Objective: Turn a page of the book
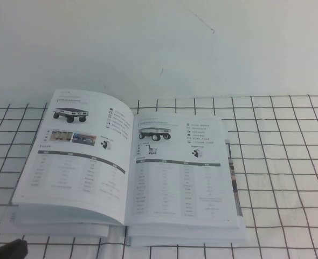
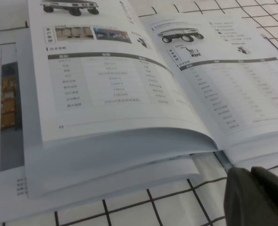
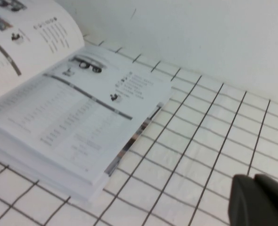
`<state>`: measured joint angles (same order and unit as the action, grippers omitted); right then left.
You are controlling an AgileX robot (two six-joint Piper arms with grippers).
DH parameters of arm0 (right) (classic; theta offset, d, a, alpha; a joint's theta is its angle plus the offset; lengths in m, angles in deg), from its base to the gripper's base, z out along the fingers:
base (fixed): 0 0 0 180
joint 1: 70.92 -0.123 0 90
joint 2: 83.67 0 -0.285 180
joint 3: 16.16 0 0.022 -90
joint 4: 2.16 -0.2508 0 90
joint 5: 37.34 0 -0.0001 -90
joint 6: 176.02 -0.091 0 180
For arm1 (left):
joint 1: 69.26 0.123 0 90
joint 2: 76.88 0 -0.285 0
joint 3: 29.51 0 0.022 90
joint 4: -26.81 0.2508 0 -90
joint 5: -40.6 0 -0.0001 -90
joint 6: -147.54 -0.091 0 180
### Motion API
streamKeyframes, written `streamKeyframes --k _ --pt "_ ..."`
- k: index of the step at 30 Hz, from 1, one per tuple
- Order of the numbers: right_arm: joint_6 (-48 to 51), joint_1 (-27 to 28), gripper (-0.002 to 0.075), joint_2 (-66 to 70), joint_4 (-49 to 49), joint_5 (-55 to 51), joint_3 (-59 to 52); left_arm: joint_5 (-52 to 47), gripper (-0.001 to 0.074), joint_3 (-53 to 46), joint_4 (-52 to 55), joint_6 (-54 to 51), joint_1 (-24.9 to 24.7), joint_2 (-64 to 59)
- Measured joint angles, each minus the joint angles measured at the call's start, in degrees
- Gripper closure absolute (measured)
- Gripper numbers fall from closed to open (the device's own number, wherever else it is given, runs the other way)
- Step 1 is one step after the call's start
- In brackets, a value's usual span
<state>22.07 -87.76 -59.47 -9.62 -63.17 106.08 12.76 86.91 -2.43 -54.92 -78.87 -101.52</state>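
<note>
- The book [image 1: 129,172] is lying open and flat on the table [image 1: 277,162], a white surface marked with a black grid, toward the robot's left of centre
- Both open pages are showing wheeled-robot photos above tables of small text; the left-hand page [image 1: 81,156] is arching up a little near the spine, and the right-hand page [image 1: 183,172] is lying flatter
- No single sheet is standing lifted; loose page edges are fanning out beneath the near edge of the book, seen closest in the left wrist view [image 2: 106,160]
- A strip of colour print is peeking out along the book's right edge [image 1: 234,181]
- The left gripper [image 2: 257,195] is hovering just off the book's near edge, by the left corner; its dark fingers are appearing pressed together and gripping nothing
- The right gripper [image 3: 259,200] is sitting over the bare grid well to the right of the book, jaws fully closed and empty
- A dark shape is showing at the bottom-left corner of the high view [image 1: 8,251]; it is the tip of the left gripper
</note>
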Motion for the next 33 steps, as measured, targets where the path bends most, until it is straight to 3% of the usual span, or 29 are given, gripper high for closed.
streamKeyframes --k 19,33 --pt "0.0 0.0 0.0728 0.0 0.2 -9.3 -1.6 1.4 0.0738 -0.4 -0.3 -0.5 0.0 0.1" --pt "0.0 0.0 0.0728 0.0 0.2 -9.3 -1.6 -0.2 0.0738 -0.4 -0.3 -0.5 0.0 15.9"
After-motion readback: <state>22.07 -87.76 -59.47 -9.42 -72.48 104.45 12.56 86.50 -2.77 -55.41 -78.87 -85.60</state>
